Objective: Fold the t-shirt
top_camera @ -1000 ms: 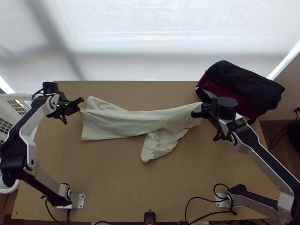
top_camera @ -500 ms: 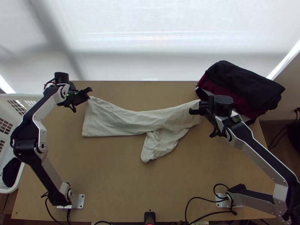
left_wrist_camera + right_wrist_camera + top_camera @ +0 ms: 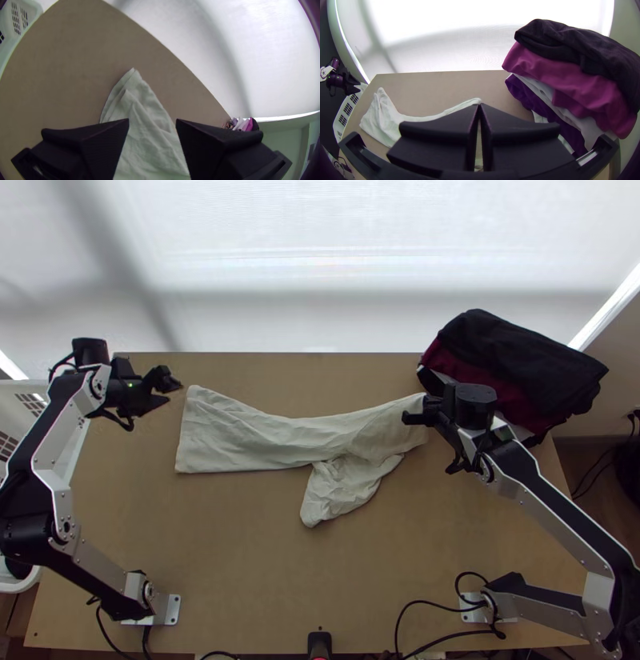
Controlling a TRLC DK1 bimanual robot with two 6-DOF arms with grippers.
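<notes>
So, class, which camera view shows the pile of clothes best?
The right wrist view: the pile of clothes is close, its black, pink, white and purple layers distinct. The top view shows black and dark red cloth, partly behind the right arm; the left wrist view, a small, distant patch.

A glowing white screen point(image 3: 360, 268) — crossed by a diagonal shadow point(image 3: 112, 248) — backs a light wooden table point(image 3: 248, 556) beside brown flooring point(image 3: 571, 456).

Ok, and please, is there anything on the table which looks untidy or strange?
Yes: a rumpled flap of the shirt juts out toward the near edge of the table, breaking the long strip. I see no damage.
</notes>
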